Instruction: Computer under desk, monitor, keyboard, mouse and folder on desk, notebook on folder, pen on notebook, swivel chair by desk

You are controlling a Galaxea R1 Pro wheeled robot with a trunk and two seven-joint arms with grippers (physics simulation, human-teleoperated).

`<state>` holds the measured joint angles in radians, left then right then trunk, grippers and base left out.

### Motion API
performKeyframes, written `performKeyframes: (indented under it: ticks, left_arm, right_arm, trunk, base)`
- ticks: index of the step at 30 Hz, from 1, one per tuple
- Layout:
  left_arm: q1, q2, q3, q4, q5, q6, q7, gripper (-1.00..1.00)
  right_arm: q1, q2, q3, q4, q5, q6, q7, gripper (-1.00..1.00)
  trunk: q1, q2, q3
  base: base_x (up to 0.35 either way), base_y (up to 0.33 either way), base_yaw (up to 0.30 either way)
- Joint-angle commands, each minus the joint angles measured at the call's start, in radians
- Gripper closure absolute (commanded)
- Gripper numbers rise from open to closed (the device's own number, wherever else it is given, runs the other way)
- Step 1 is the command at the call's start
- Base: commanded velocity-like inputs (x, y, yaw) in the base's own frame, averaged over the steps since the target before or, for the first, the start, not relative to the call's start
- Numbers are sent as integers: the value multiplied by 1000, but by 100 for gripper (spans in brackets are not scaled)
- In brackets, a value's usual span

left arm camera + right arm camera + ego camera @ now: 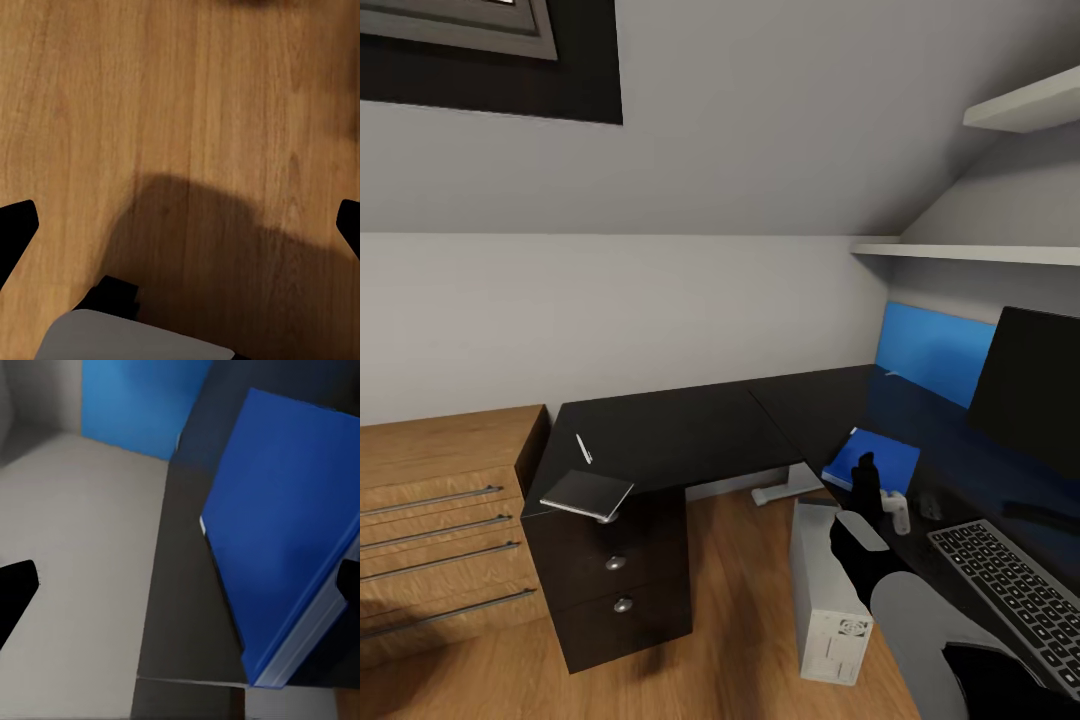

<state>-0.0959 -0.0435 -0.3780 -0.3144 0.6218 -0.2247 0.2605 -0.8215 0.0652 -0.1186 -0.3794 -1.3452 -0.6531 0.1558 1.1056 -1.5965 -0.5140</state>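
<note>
The blue folder (872, 458) (285, 540) lies flat on the black desk (690, 430) (187, 607). My right gripper (865, 482) (180, 589) hovers over its near edge, open and empty. Right of it sit the mouse (930, 505), the keyboard (1010, 590) and the monitor (1028, 385). The computer (828, 605) stands on the floor under the desk's inner corner. On the desk's left end lie the dark notebook (586, 494), overhanging the edge, and the pen (584, 449) behind it. My left gripper (180, 225) is open above bare wood floor (187, 112).
A light wooden drawer unit (440, 530) stands left of the desk. A long blue panel (935, 350) (142, 401) backs the desk under white shelves (970, 252). A small white part of my right gripper shows near the mouse.
</note>
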Motion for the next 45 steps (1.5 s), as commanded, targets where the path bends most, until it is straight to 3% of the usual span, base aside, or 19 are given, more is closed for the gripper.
performKeyframes:
  ticks: [1,10,17,32,39,45]
  left_arm:
    - [-1,1,-9,0,7,-4,6,-100]
    - [-1,1,-9,0,7,-4,6,-100]
    - [-1,1,-9,0,7,-5,6,-100]
    - [-1,1,-9,0,7,-5,6,-100]
    - [-1,1,-9,0,7,-7,7,-100]
    - [-1,1,-9,0,7,-7,7,-100]
  right_arm:
    - [-1,4,-3,1,-11,-1,18,-100]
    - [0,39,-4,10,-10,-2,90,-100]
    - [1,48,2,65,-10,0,100,-100]
    - [2,109,15,195,0,5,106,-100]
    - [2,109,25,262,99,7,106,-100]
    - [2,109,26,280,141,9,105,-100]
  trunk:
    - [0,-1,-1]
    - [0,-1,-1]
    - [0,-1,-1]
    - [0,-1,13]
    - [0,-1,20]
    - [0,-1,26]
  base:
    - [0,0,0]
    - [0,0,0]
    - [0,0,1]
    - [0,0,145]
    - [0,0,193]
    - [0,0,220]
